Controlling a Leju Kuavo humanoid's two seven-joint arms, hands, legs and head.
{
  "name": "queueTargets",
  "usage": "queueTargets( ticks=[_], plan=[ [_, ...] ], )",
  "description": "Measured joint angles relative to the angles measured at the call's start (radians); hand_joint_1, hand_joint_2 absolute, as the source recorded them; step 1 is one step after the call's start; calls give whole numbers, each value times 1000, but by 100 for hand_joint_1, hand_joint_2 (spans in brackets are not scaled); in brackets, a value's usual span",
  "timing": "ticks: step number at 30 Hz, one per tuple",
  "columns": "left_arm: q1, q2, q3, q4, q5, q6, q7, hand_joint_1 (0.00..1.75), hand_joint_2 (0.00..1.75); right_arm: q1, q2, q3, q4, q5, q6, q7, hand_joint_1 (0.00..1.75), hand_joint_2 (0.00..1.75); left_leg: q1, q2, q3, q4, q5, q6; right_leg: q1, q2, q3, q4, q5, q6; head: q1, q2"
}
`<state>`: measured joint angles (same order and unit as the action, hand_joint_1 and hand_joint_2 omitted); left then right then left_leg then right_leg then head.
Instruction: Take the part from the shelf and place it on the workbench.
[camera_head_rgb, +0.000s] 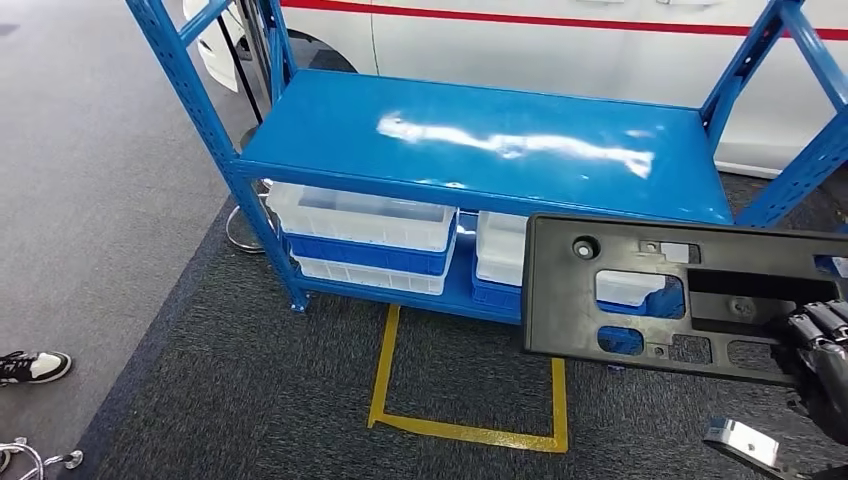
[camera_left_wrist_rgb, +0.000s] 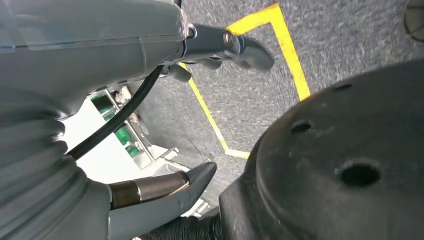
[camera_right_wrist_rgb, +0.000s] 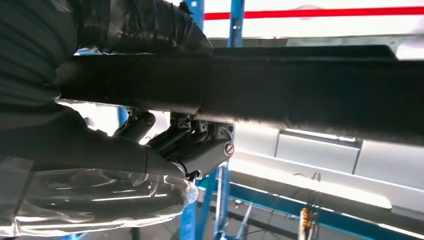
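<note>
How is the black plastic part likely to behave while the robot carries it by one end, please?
The black part probably stays stiff: it juts out flat from the right hand with no visible sag. It looks light for its size, being thin with many cut-outs. Gripped only at one end, it may twist or slip in the fingers.

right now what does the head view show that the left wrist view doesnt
Head view alone: the blue metal shelf with clear plastic bins underneath, a white vehicle with a red stripe, a black-and-white shoe, and the flat black plastic part held by the right hand. Left wrist view alone: the left hand, holding nothing, and a dark round perforated body part. Both: grey carpet and the yellow floor tape.
</note>
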<state>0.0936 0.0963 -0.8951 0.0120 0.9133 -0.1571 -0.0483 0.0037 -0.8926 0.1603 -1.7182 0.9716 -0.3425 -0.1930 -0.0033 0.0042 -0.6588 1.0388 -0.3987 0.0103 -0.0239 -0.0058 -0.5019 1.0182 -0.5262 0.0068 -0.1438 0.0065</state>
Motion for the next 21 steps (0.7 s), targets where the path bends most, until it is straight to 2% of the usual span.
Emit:
queueTargets(
  ticks=[1,2,3,4,5,6,7,8,9,10,11,12,13,14,15,16,17,19,20,21],
  plan=[
    [1,0,1,1,0,0,-1,0,175,-2,0,-2,0,-1,2,1,175,175,1,-1,-11,25,-36,-6,-2,-3,-12,-2,13,-9,0,0],
    [1,0,3,1,0,0,-2,0,175,-4,-1,-4,0,-3,4,2,175,175,4,-2,-24,70,-90,-11,-4,-6,-27,-3,26,-16,-1,0],
    [1,0,4,1,0,0,-2,0,175,-5,-1,-6,0,-4,6,3,175,175,6,-2,-39,129,-145,-15,-2,-6,-43,-2,39,-21,-1,0],
    [1,0,4,1,0,0,-3,0,175,-7,-1,-8,0,-5,9,5,175,175,7,-2,-49,192,-186,-18,0,-7,-61,0,51,-23,-1,0],
    [0,0,5,1,0,0,-3,0,175,-8,-1,-9,0,-6,13,8,175,175,7,-2,-51,244,-201,-20,1,-7,-78,2,64,-23,-1,0],
    [0,0,6,1,0,0,-3,0,175,-11,-1,-10,1,-7,18,11,175,175,7,-2,-42,271,-190,-20,3,-7,-97,6,76,-23,-1,0],
    [0,0,8,1,0,0,-3,0,175,-14,0,-10,1,-8,23,15,175,175,7,-2,-17,266,-161,-18,4,-6,-116,10,88,-22,-1,0],
    [0,0,10,1,0,0,-3,0,175,-18,0,-10,1,-8,28,18,175,175,6,-2,26,228,-131,-13,5,-6,-133,13,100,-20,-1,0],
    [-1,0,12,1,0,0,-3,0,175,-22,0,-10,1,-8,32,20,175,175,4,-2,82,162,-117,-7,6,-6,-148,16,110,-18,-1,0],
    [-1,1,13,1,0,0,-3,0,175,-26,1,-10,1,-7,34,22,175,175,2,-3,143,78,-121,0,8,-6,-158,18,119,-15,-1,0],
    [-1,3,15,1,0,1,-2,0,175,-29,1,-10,1,-7,35,24,175,175,-1,-3,191,7,-134,6,8,-6,-164,18,130,-10,-1,0],
    [0,4,17,1,0,1,-1,0,175,-32,1,-10,1,-7,35,25,175,175,-4,-4,219,-41,-147,10,7,-7,-167,14,141,-5,-1,0],
    [0,4,19,1,-1,1,0,0,175,-35,1,-10,1,-6,35,26,175,175,-6,-4,227,-67,-148,12,6,-8,-168,8,154,1,-1,0],
    [0,4,20,1,-1,1,2,0,175,-37,2,-10,2,-6,35,27,175,175,-5,-3,223,-75,-138,17,5,-9,-169,2,163,7,-1,0],
    [-1,4,21,1,-1,1,5,0,175,-38,2,-10,2,-6,36,29,175,175,-3,-1,216,-81,-123,23,3,-7,-173,2,157,12,-1,0],
    [-3,4,22,1,-1,1,7,0,175,-40,2,-10,3,-6,37,30,175,175,-1,1,207,-88,-109,31,3,-5,-180,16,133,17,0,0],
    [-4,3,23,1,-1,2,10,0,175,-42,2,-10,4,-6,39,32,175,175,1,4,196,-91,-96,38,2,-3,-193,51,90,21,0,0],
    [-5,3,26,1,-1,2,14,0,175,-47,3,-10,6,-6,46,34,175,175,0,7,164,-83,-75,45,0,0,-222,175,-7,28,1,0],
    [-5,3,27,1,-1,2,16,0,175,-48,5,-10,8,-6,49,35,175,175,0,8,145,-75,-67,45,0,1,-232,237,-31,32,1,0],
    [-6,3,27,1,-1,2,17,0,175,-50,6,-10,9,-7,53,35,175,175,1,8,126,-67,-59,43,-1,1,-229,275,-32,36,1,0]
  ],
)
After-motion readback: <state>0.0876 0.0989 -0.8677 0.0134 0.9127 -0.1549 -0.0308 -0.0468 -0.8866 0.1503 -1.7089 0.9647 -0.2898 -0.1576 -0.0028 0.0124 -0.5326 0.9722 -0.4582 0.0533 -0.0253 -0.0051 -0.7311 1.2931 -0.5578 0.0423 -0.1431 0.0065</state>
